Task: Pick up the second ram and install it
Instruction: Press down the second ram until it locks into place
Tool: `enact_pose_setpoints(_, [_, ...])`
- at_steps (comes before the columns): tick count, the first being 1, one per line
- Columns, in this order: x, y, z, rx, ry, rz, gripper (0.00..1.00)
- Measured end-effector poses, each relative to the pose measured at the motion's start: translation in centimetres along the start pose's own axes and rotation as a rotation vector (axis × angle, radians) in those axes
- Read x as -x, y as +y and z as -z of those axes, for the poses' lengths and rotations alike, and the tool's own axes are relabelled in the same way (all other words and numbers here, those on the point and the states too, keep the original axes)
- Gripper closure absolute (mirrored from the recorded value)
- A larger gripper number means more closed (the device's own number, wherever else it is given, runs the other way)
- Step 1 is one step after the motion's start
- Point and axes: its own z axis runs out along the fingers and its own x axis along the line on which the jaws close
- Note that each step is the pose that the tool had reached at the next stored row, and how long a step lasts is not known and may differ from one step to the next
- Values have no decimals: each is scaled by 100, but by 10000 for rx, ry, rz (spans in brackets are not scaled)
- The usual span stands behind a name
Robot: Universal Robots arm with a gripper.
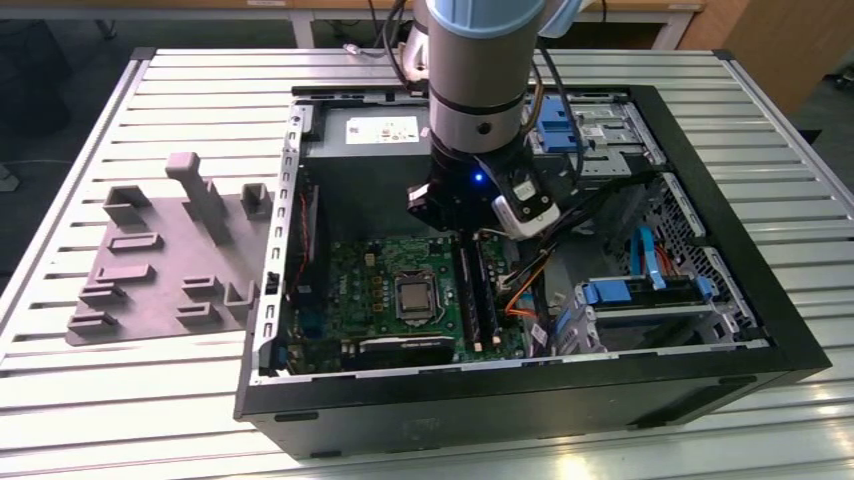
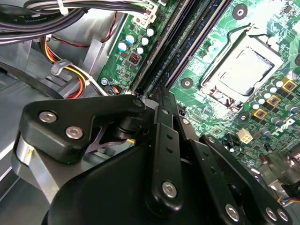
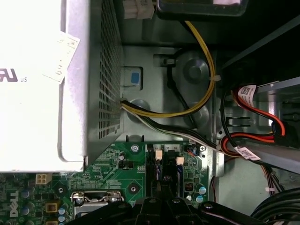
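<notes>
Found the black-linked gripper [image 2: 158, 96] low over the green circuit board [image 2: 262, 28], drawn tight together at the tip. Spotted the second ram [image 2: 176, 51], a long thin dark stick, lying along its black slot right under that tip. Fully seated or not, could not tell. Judged it the pressing-home stage. Noted a white paper label [image 3: 61, 56] on the silver power-supply box [image 3: 79, 108]; left its print unread.

Grey plastic tray [image 1: 167, 265] beside open computer case [image 1: 534, 400], on slatted table [image 1: 134, 420].
</notes>
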Motion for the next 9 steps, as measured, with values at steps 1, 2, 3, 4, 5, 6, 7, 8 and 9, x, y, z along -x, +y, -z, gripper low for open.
enact_pose_setpoints(1, [0,1,-4,0,0,0,89])
enact_pose_setpoints(2, [-1,2,-9,1,0,0,89])
enact_pose_setpoints(3, [-1,2,-15,0,0,0,89])
enact_pose_setpoints(4, [-1,2,-22,1,0,1,89])
enact_pose_setpoints(5, [-2,2,-26,-1,0,0,89])
enact_pose_setpoints(6, [-2,2,-28,-1,1,0,89])
enact_pose_setpoints(7, [-2,2,-28,-3,2,0,89])
enact_pose_setpoints(8, [-2,2,-28,-2,1,1,89])
enact_pose_setpoints(9, [-2,2,-31,0,0,1,89])
